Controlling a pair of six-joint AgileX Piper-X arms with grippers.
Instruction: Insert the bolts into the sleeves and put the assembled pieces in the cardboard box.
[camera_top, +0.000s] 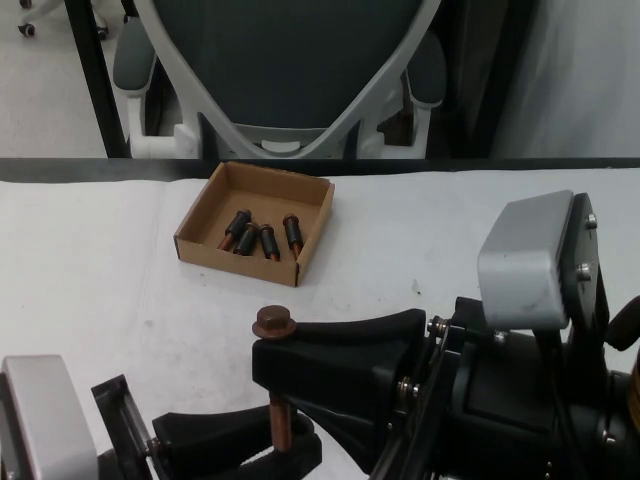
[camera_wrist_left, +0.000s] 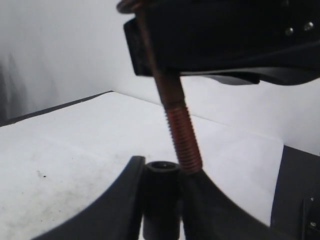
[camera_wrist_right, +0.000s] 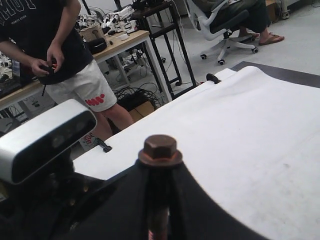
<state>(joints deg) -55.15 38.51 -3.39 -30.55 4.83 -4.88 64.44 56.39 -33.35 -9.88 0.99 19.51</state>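
The cardboard box (camera_top: 236, 263) is located on the far side of the bench, left of centre, well apart from both arms. Four assembled pieces (camera_top: 262, 238) are seen lying inside it.

At the near edge, the left gripper (camera_wrist_left: 162, 172) is clamped on a black sleeve (camera_wrist_left: 161, 205). The sleeve is held upright with its open bore facing upward.

Directly above and just to the right, a copper-coloured bolt (camera_wrist_left: 181, 135) is pinched below its head by the right gripper (camera_top: 275, 365). The long axis of the bolt is close to vertical but slightly tilted, with the threaded end downward.

The threaded tip is seen just beside the mouth of the sleeve, not inside the bore. Whether it touches the rim cannot be determined.

Insertion is judged not yet done. The tip must be shifted across over the bore and the two axes brought into line before the bolt is lowered.
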